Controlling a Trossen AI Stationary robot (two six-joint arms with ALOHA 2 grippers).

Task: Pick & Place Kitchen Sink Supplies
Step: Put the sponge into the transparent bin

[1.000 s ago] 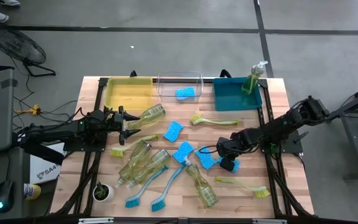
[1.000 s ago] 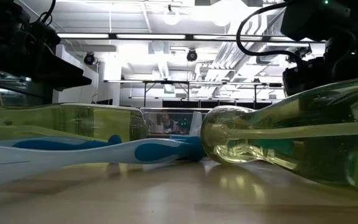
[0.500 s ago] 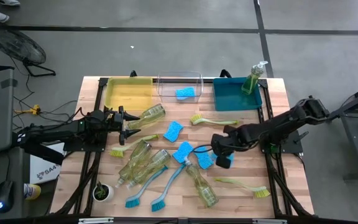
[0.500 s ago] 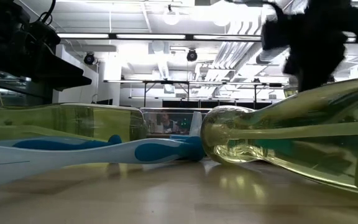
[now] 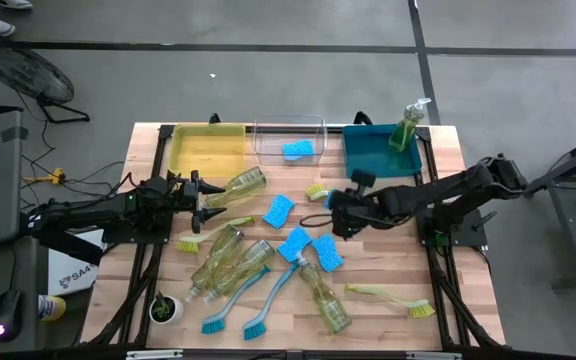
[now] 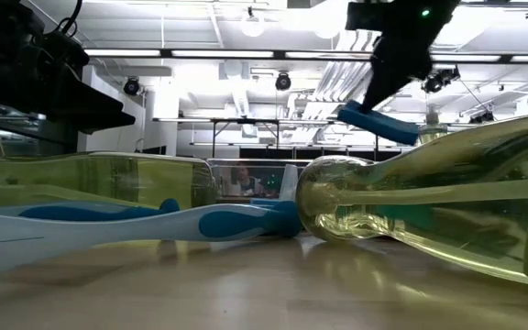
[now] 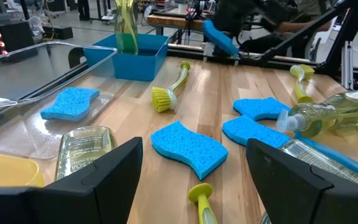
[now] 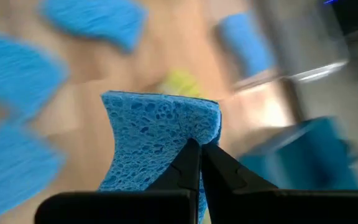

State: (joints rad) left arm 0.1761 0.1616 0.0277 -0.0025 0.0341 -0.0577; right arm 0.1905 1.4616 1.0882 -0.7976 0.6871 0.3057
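My right gripper (image 5: 340, 214) hangs above the table's middle right and is shut on a light-blue sponge (image 8: 160, 140), which also shows as a sponge (image 6: 379, 124) in the low view. My left gripper (image 5: 204, 205) waits open near the left edge, beside a lying soap bottle (image 5: 243, 183). Three more sponges (image 5: 279, 209) lie flat mid-table, and one sponge (image 5: 297, 149) lies in the clear bin. Several soap bottles (image 5: 223, 258) lie on their sides; one bottle (image 5: 408, 125) stands in the teal bin. Blue brushes (image 5: 273, 298) and yellow-green brushes (image 5: 393, 298) lie scattered. My right gripper pinches the sponge between its two fingers (image 8: 190, 163) at one wavy edge (image 8: 207, 134). The sponge (image 7: 219, 38) is lifted clear of the table and sits tilted in the hold.
Yellow bin (image 5: 208, 148), clear bin (image 5: 318, 128) and teal bin (image 5: 378, 158) line the far edge. A small potted plant (image 5: 165, 308) stands at the near left corner. A yellow-green brush (image 5: 346, 195) lies just beyond the right gripper. Bare wood shows on the right side.
My right gripper has carried the sponge up off the table at the right and moved toward the far edge and somewhat left. The sponge is now lifted clear. The left arm kept still.
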